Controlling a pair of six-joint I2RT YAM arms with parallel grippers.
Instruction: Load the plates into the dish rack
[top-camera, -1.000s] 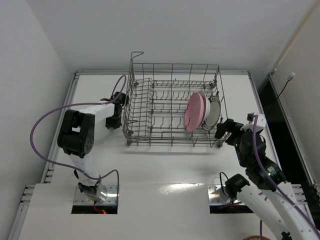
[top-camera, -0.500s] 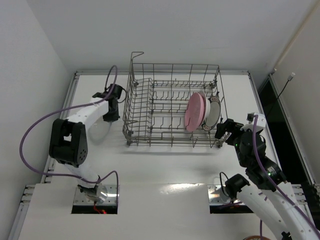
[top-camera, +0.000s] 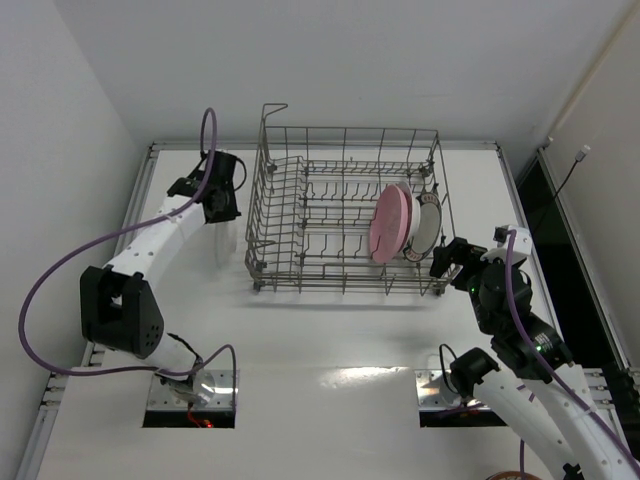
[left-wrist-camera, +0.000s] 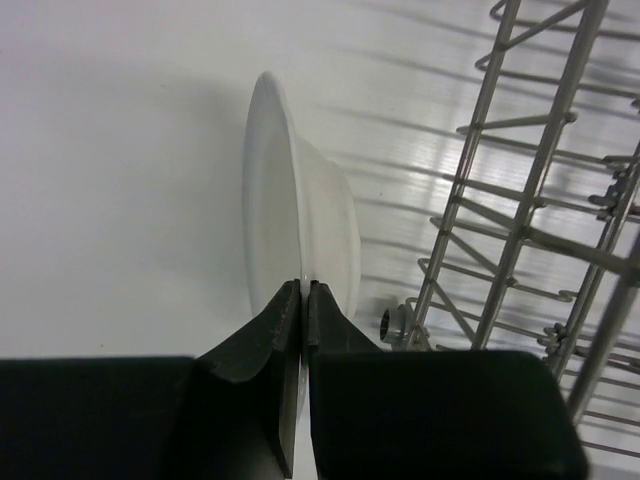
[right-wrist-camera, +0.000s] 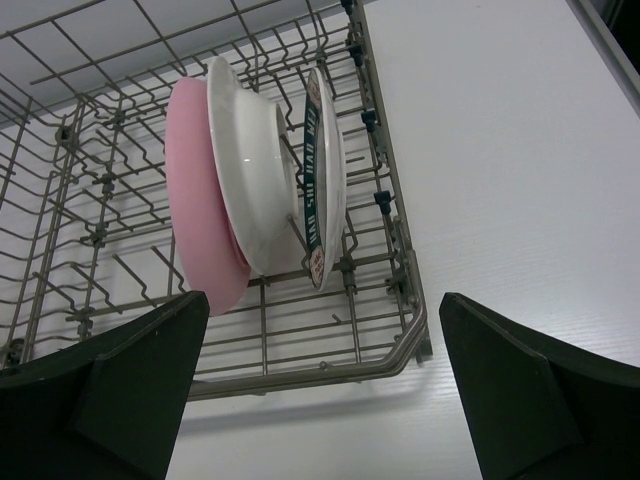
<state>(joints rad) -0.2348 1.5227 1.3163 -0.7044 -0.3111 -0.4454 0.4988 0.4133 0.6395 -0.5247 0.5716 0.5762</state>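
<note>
so the left gripper (left-wrist-camera: 303, 288) pinched the last white plate (left-wrist-camera: 280, 180) by its rim, upright just off the rack's (top-camera: 345, 285) left side (right gripper (top-camera: 445, 257) sat wide open), next up was hoisting it over into free tines

four plates (right-wrist-camera: 200, 200) (right-wrist-camera: 250, 170) (right-wrist-camera: 318, 170) (left-wrist-camera: 280, 180), one dish rack (top-camera: 345, 215), two arms (top-camera: 150, 245) (top-camera: 510, 320)

No text, label, brand or number can be read anywhere. The only candidate is the patterned plate (right-wrist-camera: 316, 170) at the three o'clock end of the dish rack (top-camera: 300, 215). Its teal rim band bears pale marks, seen edge-on and illegible.
</note>
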